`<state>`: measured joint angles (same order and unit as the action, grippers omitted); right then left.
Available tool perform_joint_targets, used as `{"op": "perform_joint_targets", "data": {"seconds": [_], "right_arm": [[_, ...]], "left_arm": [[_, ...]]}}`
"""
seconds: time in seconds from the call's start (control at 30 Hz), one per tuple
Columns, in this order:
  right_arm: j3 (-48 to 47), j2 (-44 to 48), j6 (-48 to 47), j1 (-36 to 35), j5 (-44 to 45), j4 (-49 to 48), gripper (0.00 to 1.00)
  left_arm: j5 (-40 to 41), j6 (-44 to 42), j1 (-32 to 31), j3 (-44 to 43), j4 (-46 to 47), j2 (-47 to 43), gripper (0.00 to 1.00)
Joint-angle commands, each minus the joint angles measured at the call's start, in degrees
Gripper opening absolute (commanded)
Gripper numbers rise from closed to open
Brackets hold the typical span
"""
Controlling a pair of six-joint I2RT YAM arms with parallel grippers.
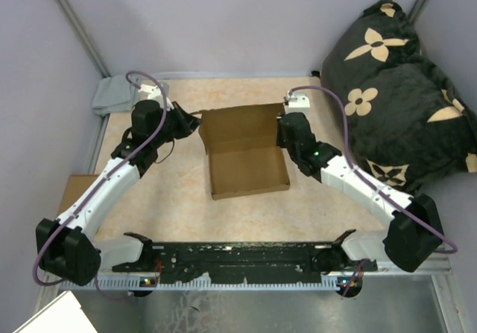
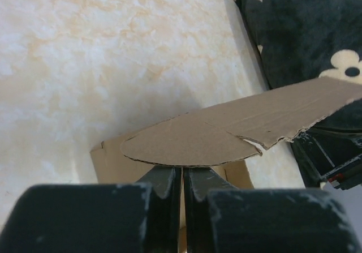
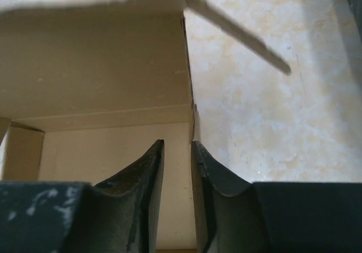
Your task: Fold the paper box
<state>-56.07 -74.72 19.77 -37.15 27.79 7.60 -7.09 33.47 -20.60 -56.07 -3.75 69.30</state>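
Mid-worktop, left gripper [image 2: 182,172] pinches the paper box [image 1: 246,170] by a flap; right gripper [image 3: 177,146] stands slightly parted at its wall.

The left arm [image 1: 104,191] reaches from its near-left base up and inward, wrist turned right. The left gripper [image 1: 188,122] is at the far left corner of the box [image 1: 246,165], its fingers [image 2: 164,179] pressed almost together with a thin strip of cardboard between them. The right arm [image 1: 365,188] mirrors it from the near right, elbow out. The right gripper [image 1: 287,135] has its fingers [image 3: 150,162] slightly parted, straddling the box's right wall.
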Motion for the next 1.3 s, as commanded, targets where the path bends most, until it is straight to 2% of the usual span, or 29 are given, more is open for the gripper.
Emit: {"op": "perform_joint_targets", "data": {"seconds": [0.0,0.1,0.3,0.37,0.57,0.77,0.97,1.03,1.13,1.17,1.2,1.27], "right_arm": [[0.93,8.06,2.87,-0.76,-4.11,6.08,0.31],[2.0,12.43,4.06,-0.74,-8.73,11.64,0.36],[6.83,19.49,6.92,-0.74,-12.22,16.66,0.37],[7.22,21.13,6.61,-0.76,-11.37,16.83,0.39],[1.35,22.62,0.77,-0.69,-4.52,18.46,0.49],[-6.65,18.52,-5.08,1.66,-1.23,22.35,0.57],[-6.3,12.23,-13.33,11.03,-14.92,16.88,0.6],[-7.1,9.59,-14.28,13.86,-20.95,14.56,0.59],[-11.16,4.9,-14.45,15.42,-24.7,13.63,0.58],[-12.49,3.61,-14.64,15.43,-25.76,13.26,0.59],[-14.03,1.83,-14.62,15.51,-26.67,13.46,0.59],[-19.11,-2.79,-13.99,15.57,-27.64,15.48,0.61]], "left_arm": [[-2.81,0.38,-0.98,0.67,-4.28,-3.2,0.06],[-3.28,-0.34,-1.22,1.33,-8.31,-5.61,0.07],[-2.32,0.63,-1.47,7.03,-8.45,-11.65,0.04],[-1.31,-0.55,-1.49,6.56,-7.89,-12.14,0.0],[0.54,-11.25,-1.49,-0.76,-7.52,-9.2,0.0],[1.18,-15.77,-1.48,-3.13,-5.28,-6.67,0.0],[3.99,-21.38,-1.55,-3.3,2.2,-5.09,0.0],[3.61,-22.77,-1.52,-5.01,2.06,-3.59,0.0],[3.97,-22.48,-1.54,-6.9,0.31,-2.18,0.0],[5.07,-21.7,-1.53,-7.56,-0.78,-1.75,0.04],[6.73,-20.85,-1.41,-8.44,-2.32,-1.18,0.13],[8.93,-20.18,-1.37,-10.78,-5.95,0.65,0.39]]}}
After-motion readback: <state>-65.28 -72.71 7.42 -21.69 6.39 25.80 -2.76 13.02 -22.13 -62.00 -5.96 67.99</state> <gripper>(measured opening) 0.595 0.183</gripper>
